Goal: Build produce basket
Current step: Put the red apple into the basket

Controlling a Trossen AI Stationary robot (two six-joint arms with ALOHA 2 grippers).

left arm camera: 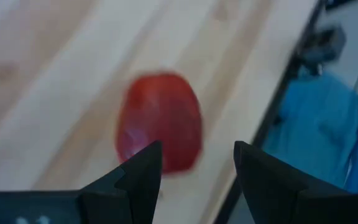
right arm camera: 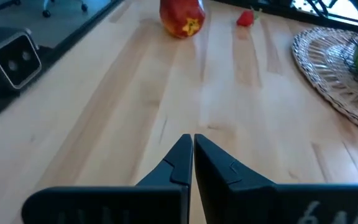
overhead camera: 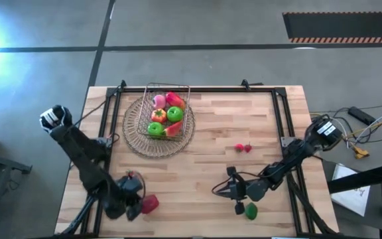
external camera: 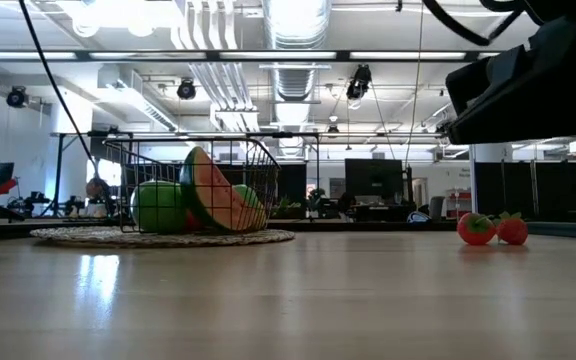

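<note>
The wire basket [overhead camera: 167, 106] stands on a round woven mat [overhead camera: 138, 136] at the far left and holds a pink peach, an orange tomato, green apples and a watermelon slice [external camera: 213, 192]. Two red berries [overhead camera: 243, 147] lie on the table right of centre. A red apple [overhead camera: 150, 203] lies near the front left edge. My left gripper [left arm camera: 197, 152] hovers open just over the red apple [left arm camera: 160, 121], which sits off to one side of the gap. My right gripper [right arm camera: 192, 140] is shut and empty, low over the table at the front right, pointing left. A green fruit [overhead camera: 251, 211] lies beside it.
A black camera box [right arm camera: 17, 53] sits at the table's near edge. A dark metal frame [overhead camera: 280, 113] runs along the table's sides and back. Bare wood lies between the two grippers and between the mat and the berries.
</note>
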